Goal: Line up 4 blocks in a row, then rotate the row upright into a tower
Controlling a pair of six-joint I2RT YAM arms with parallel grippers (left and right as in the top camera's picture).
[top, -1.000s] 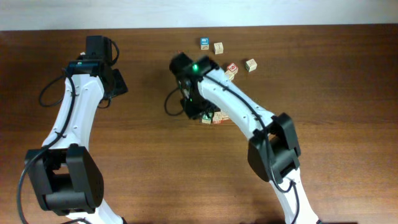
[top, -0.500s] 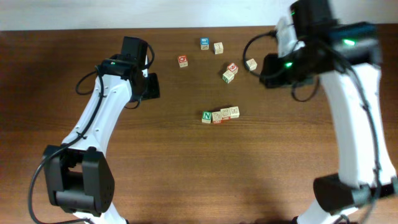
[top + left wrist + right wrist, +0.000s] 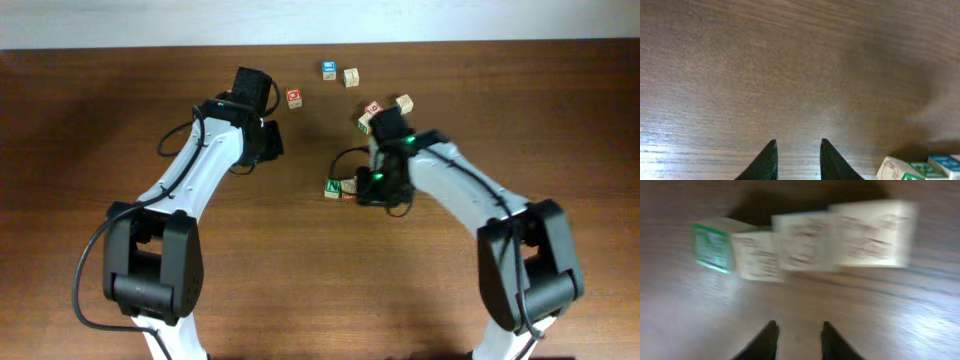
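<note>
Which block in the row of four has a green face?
The left end block: its face is green, while the other three blocks beside it look pale tan.

The overhead camera hangs well above the counter (image 3: pixel 560 120) and looks straight down, taking in the whole surface from far off. The left wrist camera sits behind the left claw (image 3: pixel 797 150) and looks forward past its tips, low over the counter, with cubes (image 3: pixel 912 169) cut off at the frame edge to the claw's right. The right wrist camera rides behind the right claw (image 3: pixel 797 330), very near and blurred, facing the blocks (image 3: pixel 805 245) just ahead of the claw. The overhead view shares that row, beside the same claw.
</note>
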